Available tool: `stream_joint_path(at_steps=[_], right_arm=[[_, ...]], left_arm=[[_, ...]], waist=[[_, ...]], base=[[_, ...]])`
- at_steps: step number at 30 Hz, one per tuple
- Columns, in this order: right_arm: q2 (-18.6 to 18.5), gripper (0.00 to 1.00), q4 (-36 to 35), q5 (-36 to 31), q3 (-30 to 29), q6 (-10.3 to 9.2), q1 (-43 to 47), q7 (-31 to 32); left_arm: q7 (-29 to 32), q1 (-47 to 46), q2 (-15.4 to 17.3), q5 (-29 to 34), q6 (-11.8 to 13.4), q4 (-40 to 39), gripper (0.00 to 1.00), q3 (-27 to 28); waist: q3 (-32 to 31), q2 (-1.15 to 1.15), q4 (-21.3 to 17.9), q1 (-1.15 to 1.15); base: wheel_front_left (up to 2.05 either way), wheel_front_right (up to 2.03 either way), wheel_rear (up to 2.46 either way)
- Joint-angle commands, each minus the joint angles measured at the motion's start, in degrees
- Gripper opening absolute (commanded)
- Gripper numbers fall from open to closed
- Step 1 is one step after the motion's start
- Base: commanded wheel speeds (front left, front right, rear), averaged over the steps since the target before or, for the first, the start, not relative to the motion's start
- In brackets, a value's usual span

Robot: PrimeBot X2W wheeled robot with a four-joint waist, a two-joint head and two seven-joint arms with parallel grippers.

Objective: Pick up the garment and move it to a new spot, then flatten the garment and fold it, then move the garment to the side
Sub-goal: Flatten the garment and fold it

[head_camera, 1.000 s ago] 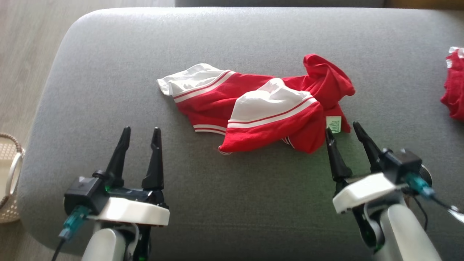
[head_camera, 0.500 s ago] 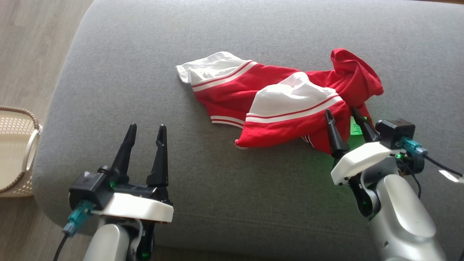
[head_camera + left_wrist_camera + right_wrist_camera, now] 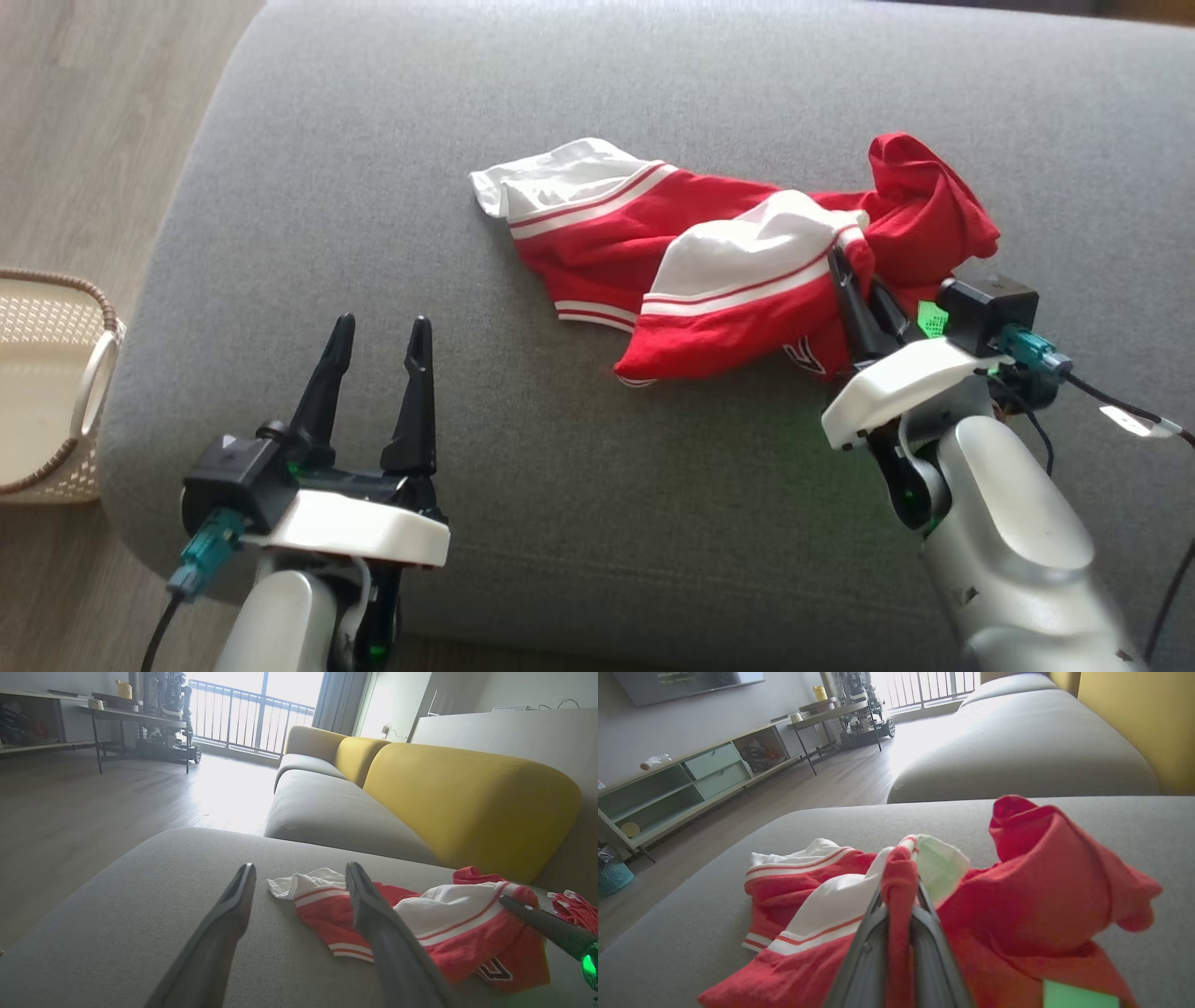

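Right gripper (image 3: 857, 280) has gone in. A second ago its fingers stood spread just short of the cloth, and now they're clenched on a fold of the red-and-white garment (image 3: 719, 280), near its right end. The wrist view shows a ridge of red fabric squeezed up between the two dark fingers. The garment lies crumpled on the grey cushion (image 3: 560, 504), its white end stretched away to the left and a bunched red lump behind the grip. The left gripper (image 3: 383, 325) hangs with its fingers apart over bare cushion, well clear of the cloth. So this is the first step, the pick-up, and the grasp looks made but the lift isn't. Next comes a clean rise and a carry to a fresh spot — with one pinch near an end, expect the rest to trail and drag.
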Motion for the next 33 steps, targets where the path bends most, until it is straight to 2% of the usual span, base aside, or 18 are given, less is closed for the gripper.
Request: stream_joint_path(at_steps=[1,8,16,21,26,29,33], right_arm=[[0.56,0.00,-2.58,-0.18,1.60,-0.02,-2.07,-0.88],[0.56,0.00,-8.78,-2.96,3.82,-0.02,-4.93,-1.52],[0.56,0.00,-17.22,-5.61,7.35,-0.02,-11.53,0.97],[0.56,0.00,-22.37,-4.56,9.79,-0.02,-15.42,2.51],[0.56,0.00,-26.65,-0.64,12.96,-0.02,-18.12,4.06],[0.56,0.00,-26.66,-0.11,12.24,-0.02,-19.74,5.13],[0.55,0.00,-24.28,-1.88,7.77,-0.02,-21.98,6.56]], left_arm=[[-0.29,-1.50,0.12,0.02,0.34,-1.56,1.00,1.83],[-0.29,-0.40,0.12,-0.02,0.97,-1.57,1.00,1.48],[-0.29,1.45,0.12,-0.46,1.49,-1.30,1.00,0.51],[-0.29,2.88,0.12,-0.53,1.61,-1.29,1.00,0.17],[-0.29,4.59,0.12,-0.01,1.47,-1.15,1.00,0.55],[-0.29,5.45,0.12,0.15,1.45,-1.13,1.00,0.61],[-0.29,5.97,0.12,0.16,1.55,-1.38,1.00,0.29]], waist=[[-0.62,0.00,-0.13,0.00],[-3.81,0.00,-0.64,0.00],[-7.72,0.00,0.03,0.00],[-9.86,0.00,0.63,0.00],[-11.89,0.00,1.10,0.00],[-12.73,0.00,1.27,0.00],[-13.22,0.00,1.68,0.00]], base=[[0.00,0.00,0.00],[0.00,0.00,0.00],[0.00,0.00,0.00],[0.00,0.00,0.00],[0.00,0.00,0.00],[0.00,0.00,0.00],[0.00,0.00,0.00]])
